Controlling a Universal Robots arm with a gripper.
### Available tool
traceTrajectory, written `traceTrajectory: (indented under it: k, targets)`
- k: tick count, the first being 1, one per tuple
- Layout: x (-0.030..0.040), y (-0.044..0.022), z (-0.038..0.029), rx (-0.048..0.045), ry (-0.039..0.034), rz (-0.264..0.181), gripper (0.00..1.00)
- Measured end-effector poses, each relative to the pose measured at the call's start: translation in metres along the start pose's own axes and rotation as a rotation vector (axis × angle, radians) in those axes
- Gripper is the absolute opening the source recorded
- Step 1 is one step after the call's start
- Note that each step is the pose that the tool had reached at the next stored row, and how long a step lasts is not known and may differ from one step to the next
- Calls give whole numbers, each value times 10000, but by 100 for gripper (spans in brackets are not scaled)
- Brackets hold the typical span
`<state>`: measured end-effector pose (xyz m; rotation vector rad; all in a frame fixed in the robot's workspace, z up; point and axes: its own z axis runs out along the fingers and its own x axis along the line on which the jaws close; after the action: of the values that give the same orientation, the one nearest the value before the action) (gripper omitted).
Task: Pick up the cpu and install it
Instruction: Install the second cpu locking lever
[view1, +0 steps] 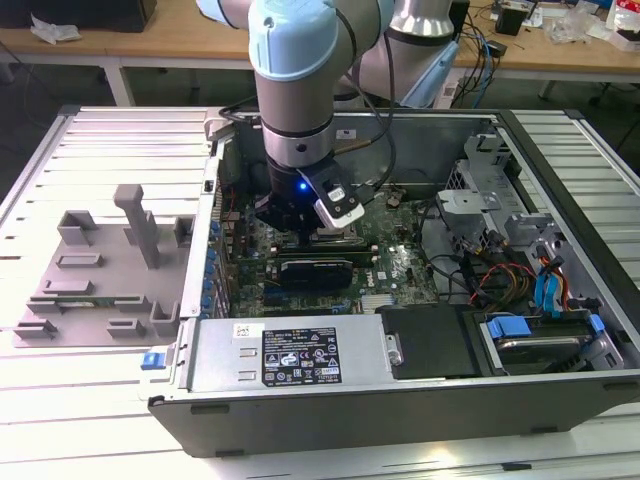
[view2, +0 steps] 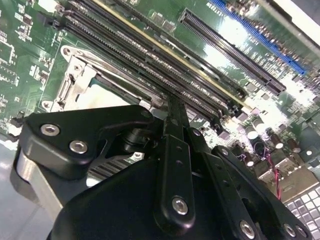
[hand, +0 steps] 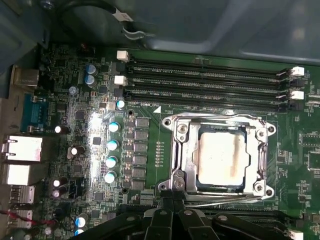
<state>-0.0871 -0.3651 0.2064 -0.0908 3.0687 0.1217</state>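
The cpu (hand: 222, 157), a flat square chip with a shiny silver-grey top, lies inside the metal socket frame (hand: 180, 150) on the green motherboard (hand: 65, 80). In the second wrist view the cpu (view2: 107, 97) shows as a pale patch under the same frame (view2: 75, 70). My gripper (hand: 173, 199) hangs low over the board with its black fingers pressed together at the frame's edge, beside the chip and not on it. Nothing is held between them. In the exterior view the gripper (view1: 300, 232) reaches down into the open computer case (view1: 560, 160).
Long memory slots (hand: 210, 82) run beside the socket. A grey moulded holder (view1: 100, 270) with upright blocks sits on the table at the exterior view's left. A power supply box (view1: 290, 350), drive cage (view1: 490, 190) and cables (view1: 500, 280) crowd the case.
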Motion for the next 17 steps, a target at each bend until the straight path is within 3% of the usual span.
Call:
traceTrajectory:
  k: [2,4,8,12,13,17]
  targets:
    - [5,0,5,-250,-62,12,11]
    - [13,-4,18,-390,-120,16,11]
    - [12,-3,-9,-396,-120,18,11]
    - [-9,20,-294,-391,-119,18,11]
    - [-27,30,-425,-384,-117,15,11]
    - [-205,19,-415,-383,-112,18,11]
